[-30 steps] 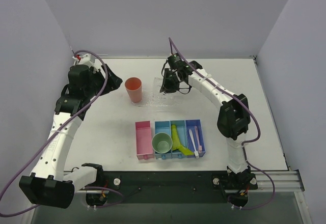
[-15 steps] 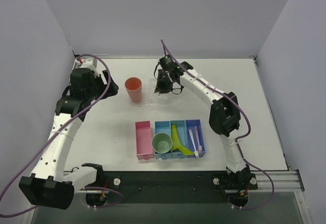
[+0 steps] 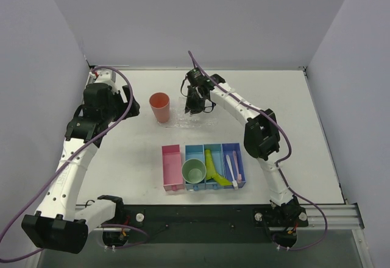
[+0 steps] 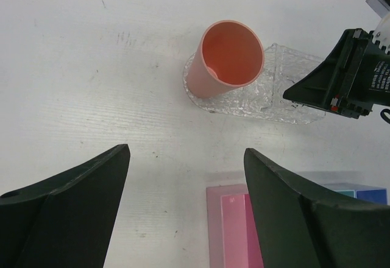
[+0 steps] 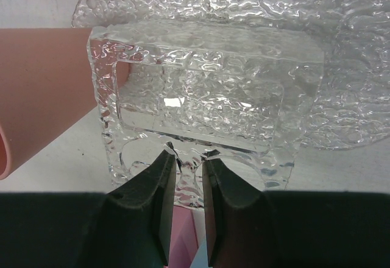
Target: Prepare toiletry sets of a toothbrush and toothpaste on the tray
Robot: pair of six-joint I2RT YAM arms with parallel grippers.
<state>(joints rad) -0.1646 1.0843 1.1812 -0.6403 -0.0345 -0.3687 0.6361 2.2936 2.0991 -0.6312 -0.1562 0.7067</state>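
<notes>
Four bins (image 3: 172,157) stand in a row on the near half of the table (image 3: 122,152), the left one pink and the other three blue. A green cup (image 3: 194,172) sits upright in the first blue bin, its rim reaching over the pink one. The toothpaste (image 3: 211,164) lies in the middle blue bin, its tail bending to the right. The rightmost bin holds a toothbrush (image 3: 231,169), with a second, pinker one just beside it. All of these are well apart from the tray (image 4: 274,100). The tray lies flat farther back on the table and carries a salmon cup (image 4: 226,55) upright on its left end.

The right hand (image 5: 189,158) is clamped on the lower edge of a clear rack (image 5: 207,39). It holds the rack on edge over the tray, just beside the salmon cup. Whether the rack touches the tray cannot be told. The left hand (image 4: 186,155) hangs over bare table to the left of the tray, its fingers spread wide with nothing between them.

Since a second ago, the right hand and its rack have shifted left along the tray, closer to the salmon cup. The left arm has drawn back toward the left wall, away from that cup, and its fingers have spread wider. The salmon cup, the tray and the bins with their contents lie as they did.
</notes>
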